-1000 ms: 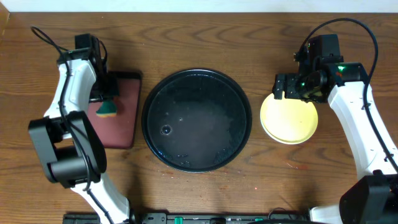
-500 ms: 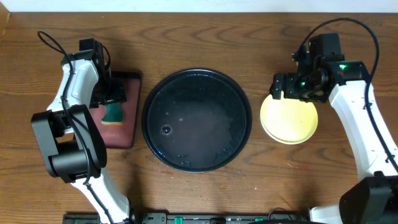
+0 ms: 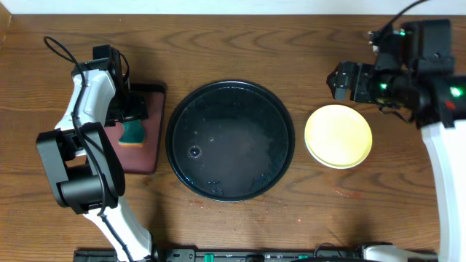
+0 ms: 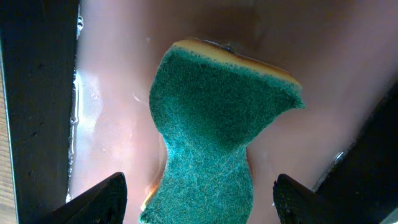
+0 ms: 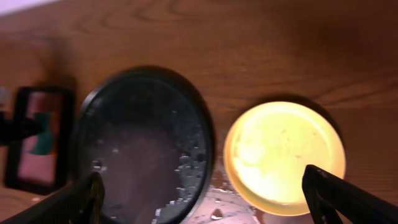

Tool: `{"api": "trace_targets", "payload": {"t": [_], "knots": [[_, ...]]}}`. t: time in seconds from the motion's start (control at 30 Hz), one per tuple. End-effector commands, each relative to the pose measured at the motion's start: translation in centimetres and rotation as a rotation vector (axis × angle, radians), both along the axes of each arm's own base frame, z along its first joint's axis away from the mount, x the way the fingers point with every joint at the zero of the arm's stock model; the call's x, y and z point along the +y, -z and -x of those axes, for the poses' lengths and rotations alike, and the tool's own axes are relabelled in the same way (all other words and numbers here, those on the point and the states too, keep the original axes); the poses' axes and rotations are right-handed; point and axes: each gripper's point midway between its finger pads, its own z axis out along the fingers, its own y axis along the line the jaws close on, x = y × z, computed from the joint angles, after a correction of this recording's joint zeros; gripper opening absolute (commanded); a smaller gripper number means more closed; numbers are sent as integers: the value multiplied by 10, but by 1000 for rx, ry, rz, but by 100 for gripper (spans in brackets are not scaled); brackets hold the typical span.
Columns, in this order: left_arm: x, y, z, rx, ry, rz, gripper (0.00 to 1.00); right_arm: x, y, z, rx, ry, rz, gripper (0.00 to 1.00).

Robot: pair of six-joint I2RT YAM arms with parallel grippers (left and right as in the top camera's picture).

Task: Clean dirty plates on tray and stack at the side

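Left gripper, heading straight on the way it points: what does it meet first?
Most likely the green sponge, which lies on the dark red tray right between the fingers of the open left gripper. The tray comes next. The gap to the sponge is unclear.

The right end effector (image 3: 341,81) pulls away toward the far right, baring the whole yellow plate (image 3: 338,136); the left end effector (image 3: 133,115) and sponge (image 3: 133,132) sit slightly farther right.
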Motion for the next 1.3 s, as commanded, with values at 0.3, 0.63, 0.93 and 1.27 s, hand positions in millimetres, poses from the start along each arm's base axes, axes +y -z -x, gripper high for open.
{"api": "trace_targets", "payload": {"t": [0.3,0.63,0.93,1.27], "knots": [[2,-1,3,2,-21,0,76,-46,-36,28,-115,163,188,99],[2,-1,3,3,-21,0,76,-57,-47,71,-394,120,269,99],[2,-1,3,2,-21,0,76,-56,18,95,-684,132,244,99],[2,-1,3,2,-21,0,76,-46,86,102,-845,103,188,99]]}}
